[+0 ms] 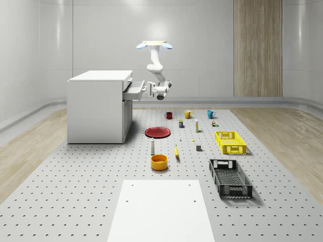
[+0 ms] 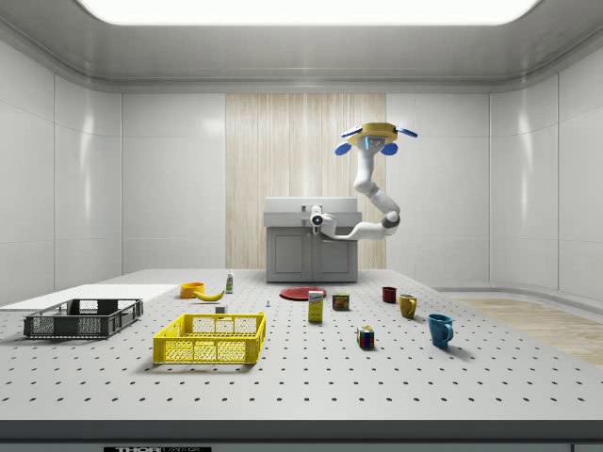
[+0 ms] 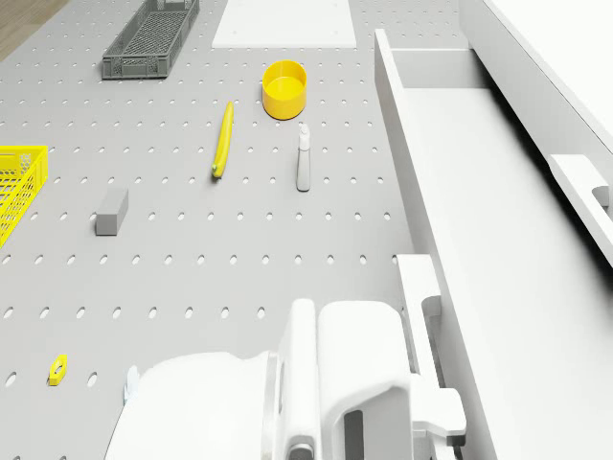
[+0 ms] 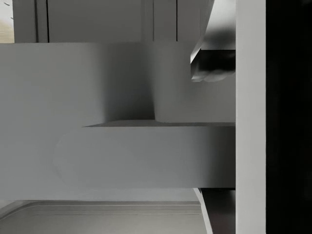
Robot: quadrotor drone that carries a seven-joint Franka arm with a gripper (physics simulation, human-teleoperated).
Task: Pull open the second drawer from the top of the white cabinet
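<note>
The white cabinet (image 1: pixel 96 108) stands at the whole-scene view's left, and its second drawer from the top (image 1: pixel 133 91) is pulled far out. The drone (image 1: pixel 154 45) hovers in front of the cabinet, above drawer height, with its arm reaching down and back toward the drawer front. My gripper (image 1: pixel 149 89) is at the drawer handle (image 3: pixel 420 283). In the wrist view the handle bar (image 4: pixel 146 156) lies between my fingers (image 4: pixel 212 63). The lower finger touches the bar and a gap shows under the upper one, so the gripper (image 4: pixel 212 134) is open. The top drawer's handle (image 3: pixel 584 182) sticks out.
On the perforated floor in front of the cabinet lie a red plate (image 1: pixel 157 132), a bottle (image 1: pixel 152 146), an orange bowl (image 1: pixel 159 162) and a banana (image 1: pixel 176 152). Mugs (image 1: pixel 187 114), a yellow crate (image 1: pixel 230 142) and a black crate (image 1: pixel 230 177) sit further right.
</note>
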